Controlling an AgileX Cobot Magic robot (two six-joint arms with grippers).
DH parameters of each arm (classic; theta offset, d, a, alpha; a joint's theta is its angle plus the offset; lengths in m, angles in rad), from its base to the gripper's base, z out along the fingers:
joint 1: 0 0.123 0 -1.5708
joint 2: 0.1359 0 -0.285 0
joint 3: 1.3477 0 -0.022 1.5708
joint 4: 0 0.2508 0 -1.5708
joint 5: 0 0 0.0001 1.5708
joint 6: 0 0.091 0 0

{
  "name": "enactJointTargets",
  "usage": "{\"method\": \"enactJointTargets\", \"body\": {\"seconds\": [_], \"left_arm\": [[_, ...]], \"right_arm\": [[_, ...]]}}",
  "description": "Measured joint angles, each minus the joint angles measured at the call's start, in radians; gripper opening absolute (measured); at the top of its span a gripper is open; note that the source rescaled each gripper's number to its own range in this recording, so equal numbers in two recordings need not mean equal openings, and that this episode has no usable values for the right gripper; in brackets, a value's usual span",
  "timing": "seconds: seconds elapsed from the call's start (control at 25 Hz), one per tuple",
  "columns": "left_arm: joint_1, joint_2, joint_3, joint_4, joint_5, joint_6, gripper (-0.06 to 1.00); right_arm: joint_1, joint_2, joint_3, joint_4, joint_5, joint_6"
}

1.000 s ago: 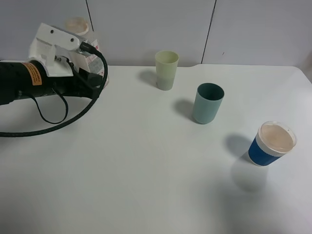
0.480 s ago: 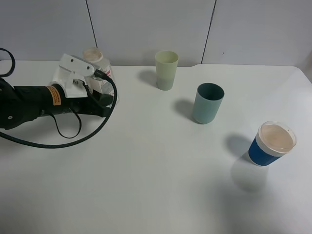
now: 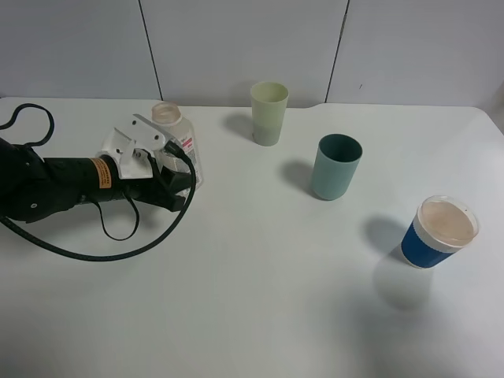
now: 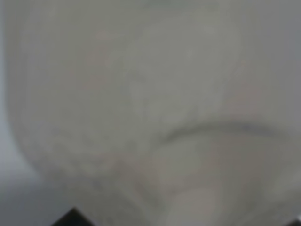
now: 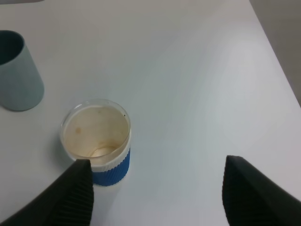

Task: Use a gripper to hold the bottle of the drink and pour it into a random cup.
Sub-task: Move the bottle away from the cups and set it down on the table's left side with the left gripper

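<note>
My left gripper, a white head on a black arm with an orange label, is shut on the bottle of the drink at the left of the table. The bottle stands upright with its wide open neck on top and its white-and-pink label facing right. In the left wrist view the bottle fills the frame as a pale blur. The pale yellow-green cup stands at the back centre, well to the right of the bottle. My right gripper is open and empty, above the table near the blue cup.
A teal-green cup stands right of centre; it also shows in the right wrist view. A blue cup with a white rim stands at the right and is stained inside in the right wrist view. Black cables loop from the left arm.
My left gripper has come down and to the right with the bottle in it, from high at the back left to low over the table. The cups have not moved.
</note>
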Motion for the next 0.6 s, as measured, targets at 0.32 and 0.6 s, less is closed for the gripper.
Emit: {"method": "enactJointTargets", "body": {"seconds": [0.32, 0.6], "left_arm": [[0.000, 0.058, -0.001, 0.048, -0.047, 0.227, 0.00], [0.000, 0.074, -0.001, 0.051, -0.073, 0.209, 0.00]], "right_arm": [[0.000, 0.000, 0.000, 0.000, 0.000, 0.000], [0.000, 0.000, 0.000, 0.000, 0.000, 0.000]]}}
